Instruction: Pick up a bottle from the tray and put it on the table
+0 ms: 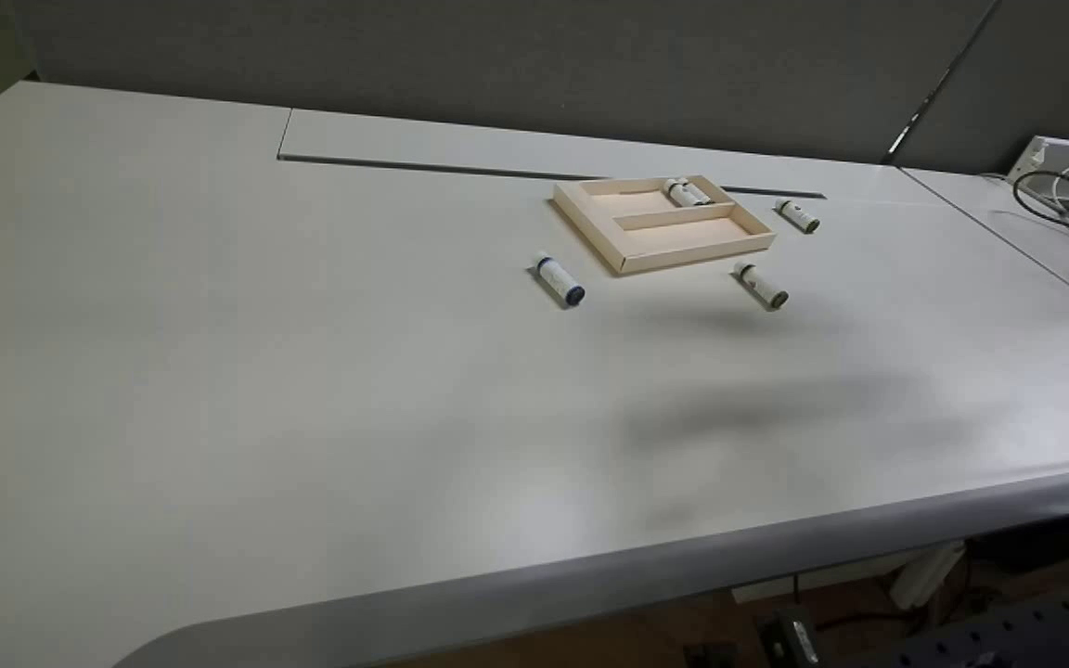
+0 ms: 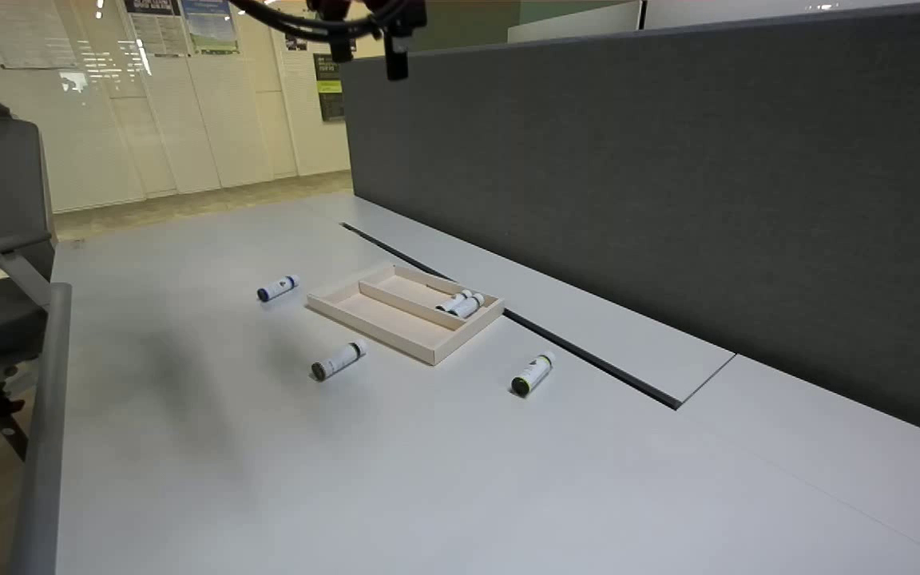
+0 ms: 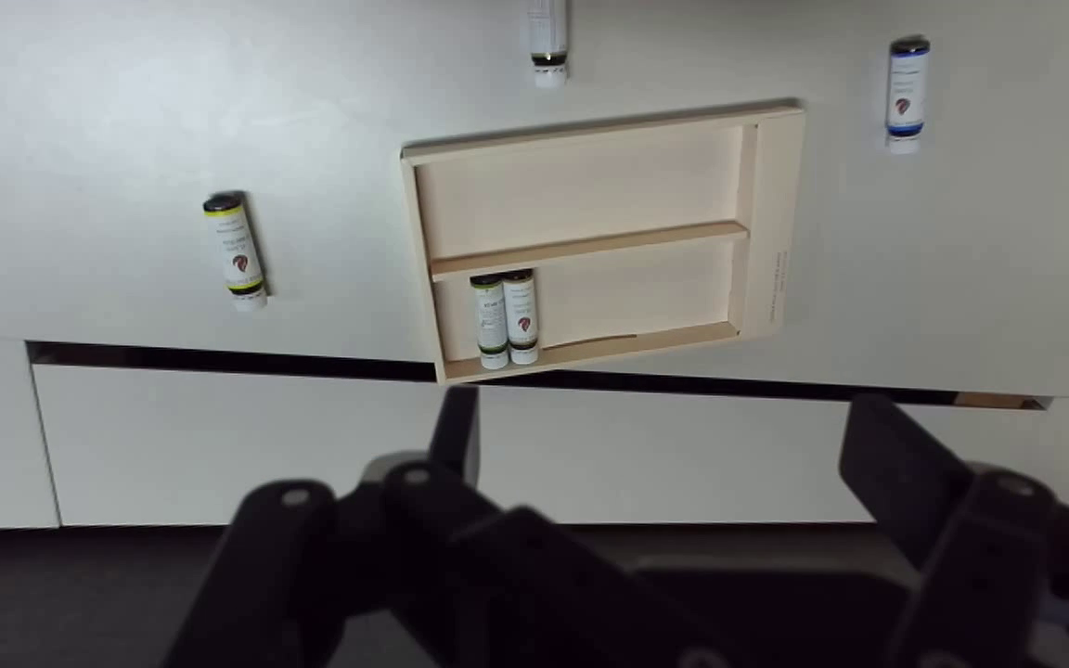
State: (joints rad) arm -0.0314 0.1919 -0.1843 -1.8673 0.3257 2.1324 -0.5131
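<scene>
Inside the tray (image 3: 771, 209), two bottles (image 3: 520, 314)

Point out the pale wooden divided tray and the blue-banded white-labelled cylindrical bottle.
Pale wooden divided tray (image 3: 590, 248), wrist view: on the divider.
Blue-banded white-labelled cylindrical bottle (image 3: 907, 91), wrist view: on the label.

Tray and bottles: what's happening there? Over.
Pincer open, holding nothing. Two bottles side by side in the tray; three more lie on the table. Divider close by, may crowd the grip.
</scene>
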